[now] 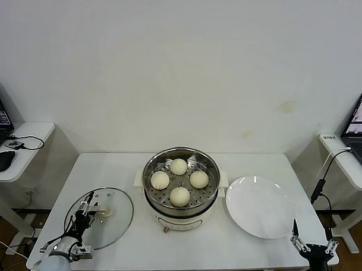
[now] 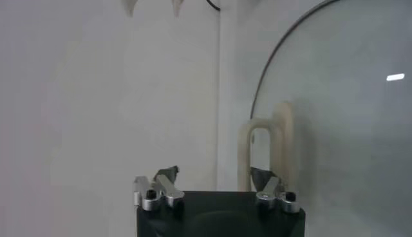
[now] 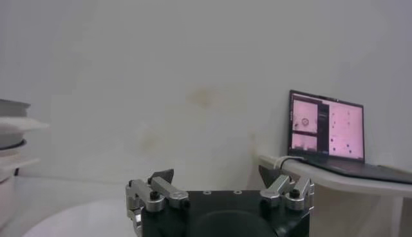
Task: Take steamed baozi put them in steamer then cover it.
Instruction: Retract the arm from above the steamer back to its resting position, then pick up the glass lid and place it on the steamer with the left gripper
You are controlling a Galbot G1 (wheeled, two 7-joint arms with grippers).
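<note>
all four cream-white round baozi (image 1: 179,180) sit in the shiny steel steamer (image 1: 180,189); only covering remains, my left hand (image 1: 83,218) spread apart beside the glass lid's (image 1: 115,219) cream handle (image 2: 267,151), right hand (image 1: 311,246) idle, also apart.

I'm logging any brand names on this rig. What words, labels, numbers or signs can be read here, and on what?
None can be read.
Steamer: small mark on the front of its base, too small to read.
Laptop: windows on its screen, text too blurred to read.
White tag on the right side table: too small to read.
</note>
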